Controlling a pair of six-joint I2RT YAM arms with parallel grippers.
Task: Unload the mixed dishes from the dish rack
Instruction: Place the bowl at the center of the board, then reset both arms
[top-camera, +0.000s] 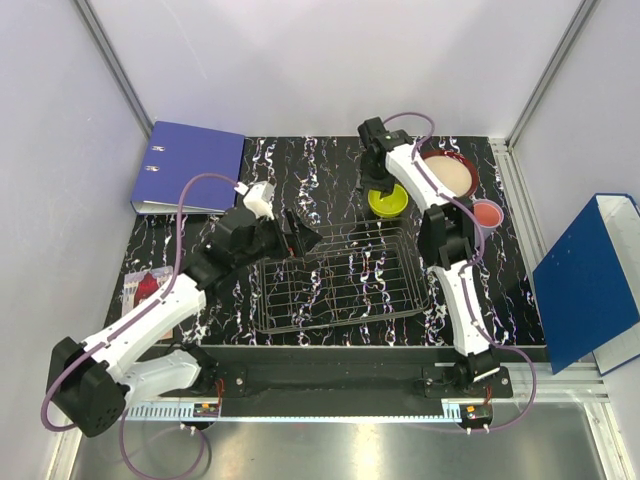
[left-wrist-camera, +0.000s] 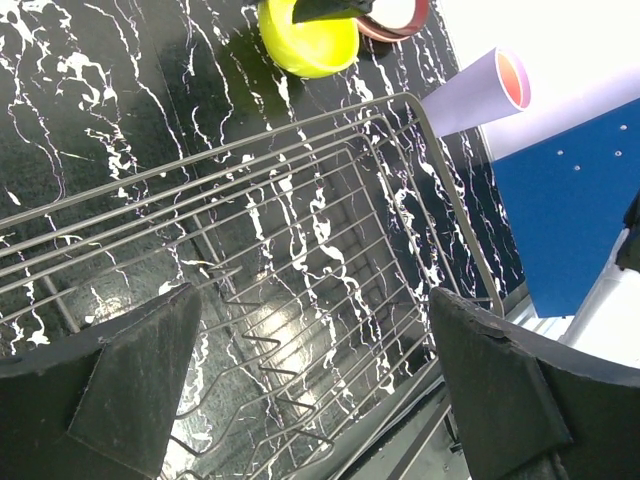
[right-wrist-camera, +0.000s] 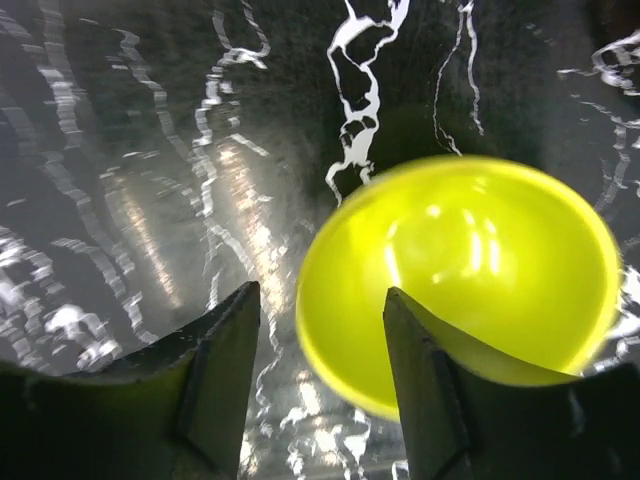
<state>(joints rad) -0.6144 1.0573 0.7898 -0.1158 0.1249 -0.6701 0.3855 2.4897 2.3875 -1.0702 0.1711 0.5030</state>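
Dish rack: we saw the wire dish rack (top-camera: 340, 275) in the middle of the black marbled worktop (top-camera: 300, 170), towards the near edge, with nothing in it.
Yellow-green bowl: we found the yellow-green bowl (top-camera: 388, 202) upright on the worktop, just beyond the rack's far-right corner.
Right end effector: the right end effector (right-wrist-camera: 320, 290) stood over the bowl with its jaws partly apart. The bowl's left rim lay between the fingers, with a gap to the left finger. We could not tell whether the right finger touched the bowl.
Left end effector: the left end effector (left-wrist-camera: 315, 292) hung above the rack's far-left corner, its jaws wide with nothing between them.
Plate: we saw the dark-red-rimmed beige plate (top-camera: 448, 175) flat near the far-right corner, just beside the bowl.
Cup: the lavender cup (top-camera: 486, 214) stood by the right edge, near the plate.
Binders: a blue binder (top-camera: 190, 165) lay at the far-left corner. We saw a second blue binder (top-camera: 590, 280) beyond the right edge.
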